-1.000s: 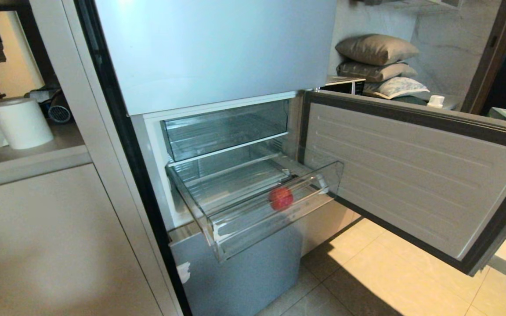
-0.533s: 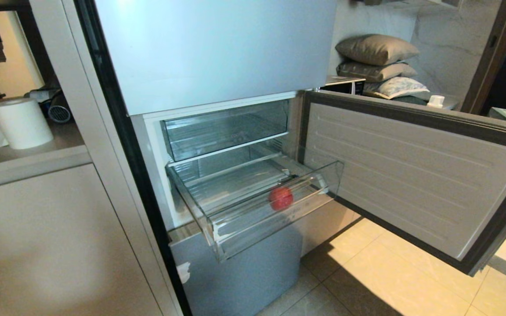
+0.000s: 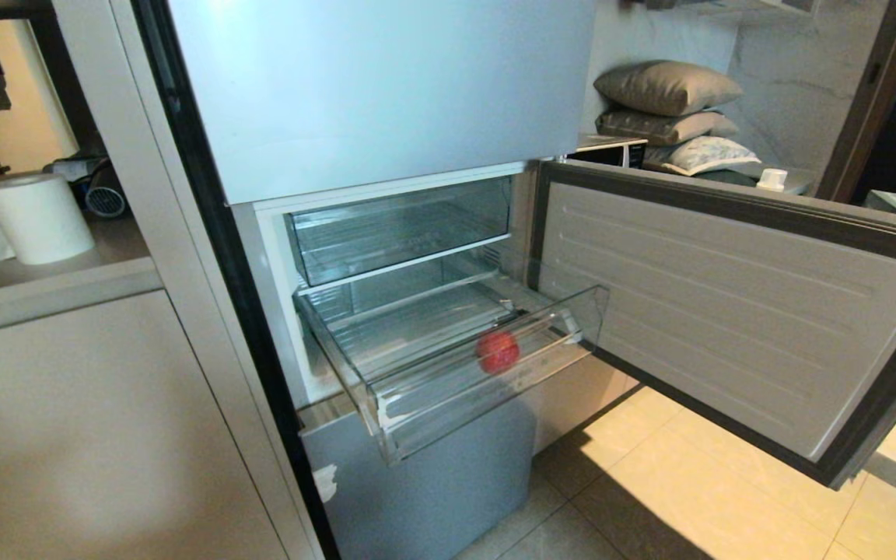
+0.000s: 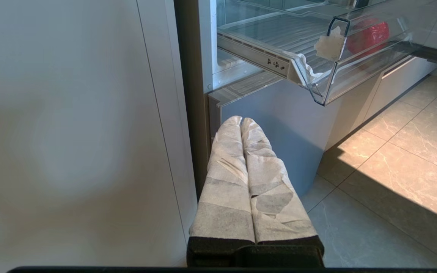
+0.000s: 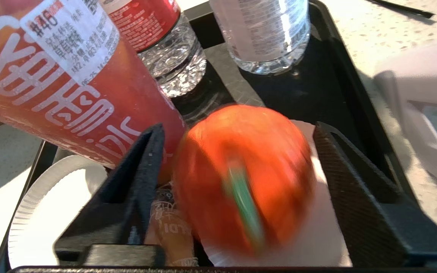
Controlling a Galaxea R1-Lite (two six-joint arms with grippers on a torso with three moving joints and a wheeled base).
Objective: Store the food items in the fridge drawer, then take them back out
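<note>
Black tray (image 5: 355,94) lies under my right gripper (image 5: 237,178). Its spread fingers flank an orange fruit (image 5: 241,170), not gripping. My left gripper (image 4: 247,125) is clenched below the drawer (image 4: 317,57).

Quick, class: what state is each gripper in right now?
Left gripper: shut, empty.
Right gripper: open, astride a fruit, gap showing beside one finger.

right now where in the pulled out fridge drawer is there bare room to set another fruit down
The fridge drawer is bare across its ribbed floor, from the left wall to the middle. The only crowded spot is the front right, where the red apple sits against the clear front wall. The clear compartment above looks bare too.
</note>
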